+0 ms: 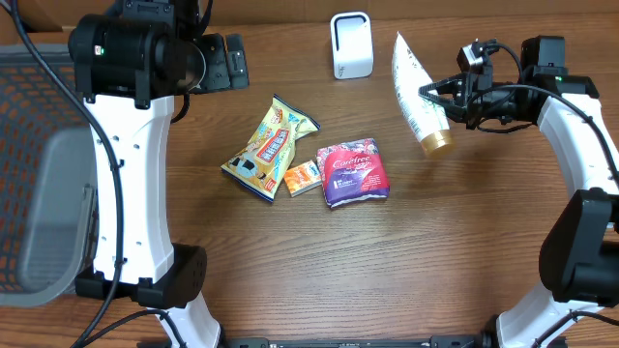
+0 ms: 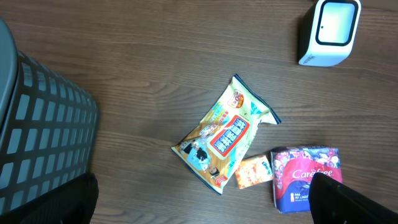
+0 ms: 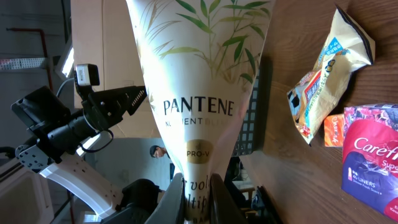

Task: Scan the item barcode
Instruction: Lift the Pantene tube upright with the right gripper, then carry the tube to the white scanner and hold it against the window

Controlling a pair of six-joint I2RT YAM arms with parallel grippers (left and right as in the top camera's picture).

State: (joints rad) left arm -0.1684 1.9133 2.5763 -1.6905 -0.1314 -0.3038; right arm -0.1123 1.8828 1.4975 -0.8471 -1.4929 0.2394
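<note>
**Base:** Right, where's the item?

**Me:** Right claw (image 1: 447,97) is clenched on the tube (image 1: 419,92), low on its body toward the gold cap. It is held off the worktop (image 1: 464,251), near the white scanner (image 1: 351,45) on its left. Left claw (image 1: 221,60) is spread wide, carrying nothing.

**Base:** Best way to scan?

**Me:** The back of the tube faces up. I'd roll the back panel toward the scanner window, then hold steady.

**Base:** Print?

**Me:** The tube reads "PANTENE" and "PRO-V". The purple pack (image 1: 354,172) reads "Carefree" and "LINERS". The snack bag (image 1: 269,147) is unreadable.
</note>
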